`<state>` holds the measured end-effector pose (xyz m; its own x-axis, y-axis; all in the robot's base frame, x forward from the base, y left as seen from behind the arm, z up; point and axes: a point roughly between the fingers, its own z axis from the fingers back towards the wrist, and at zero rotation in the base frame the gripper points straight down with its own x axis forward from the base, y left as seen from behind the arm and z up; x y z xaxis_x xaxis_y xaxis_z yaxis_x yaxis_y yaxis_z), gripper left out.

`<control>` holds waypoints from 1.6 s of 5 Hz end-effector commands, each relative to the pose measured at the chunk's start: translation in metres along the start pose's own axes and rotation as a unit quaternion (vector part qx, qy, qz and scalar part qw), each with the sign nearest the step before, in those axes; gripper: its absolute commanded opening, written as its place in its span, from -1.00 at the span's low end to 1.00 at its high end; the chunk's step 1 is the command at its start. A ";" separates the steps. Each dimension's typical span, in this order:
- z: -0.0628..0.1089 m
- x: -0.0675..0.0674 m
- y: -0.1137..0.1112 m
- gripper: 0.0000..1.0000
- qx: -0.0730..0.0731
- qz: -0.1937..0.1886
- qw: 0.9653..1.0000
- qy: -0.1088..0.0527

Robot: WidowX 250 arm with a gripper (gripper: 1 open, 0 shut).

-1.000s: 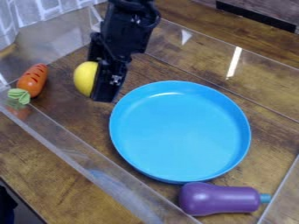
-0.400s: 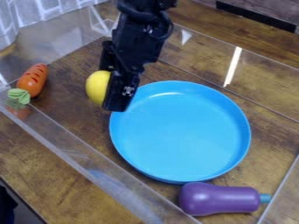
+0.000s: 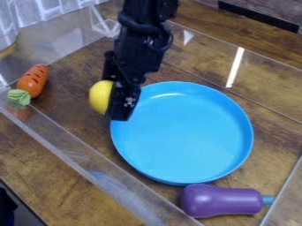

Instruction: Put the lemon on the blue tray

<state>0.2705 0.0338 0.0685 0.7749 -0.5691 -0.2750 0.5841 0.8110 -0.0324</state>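
Observation:
The lemon (image 3: 101, 94) is a small bright-yellow oval, held in my black gripper (image 3: 111, 102) just at the left rim of the blue tray (image 3: 195, 137). One black finger (image 3: 122, 104) shows on the lemon's right side; the other is hidden behind the fruit. The gripper points steeply down and is shut on the lemon. The blue tray is a large round plate lying on the wooden table, with nothing in it.
An orange carrot (image 3: 31, 82) with a green top lies at the left edge. A purple eggplant (image 3: 220, 201) lies by the tray's near rim. Clear plastic walls run along the left and near sides of the table.
My gripper has carried the lemon down and to the right in the picture, from left of the tray to its left rim. Carrot, eggplant and tray have not moved.

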 end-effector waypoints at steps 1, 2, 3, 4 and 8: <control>0.005 -0.002 0.010 -1.00 0.007 0.017 1.000 -0.020; 0.002 0.001 0.013 -1.00 0.009 0.021 1.000 -0.021; 0.001 0.005 0.016 -1.00 0.013 0.025 0.999 -0.020; 0.008 0.009 0.011 -1.00 0.025 0.021 0.999 -0.023; 0.017 0.025 -0.005 -1.00 0.061 0.012 0.997 -0.040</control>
<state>0.2829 0.0174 0.0566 0.7913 -0.5526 -0.2617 0.5821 0.8118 0.0457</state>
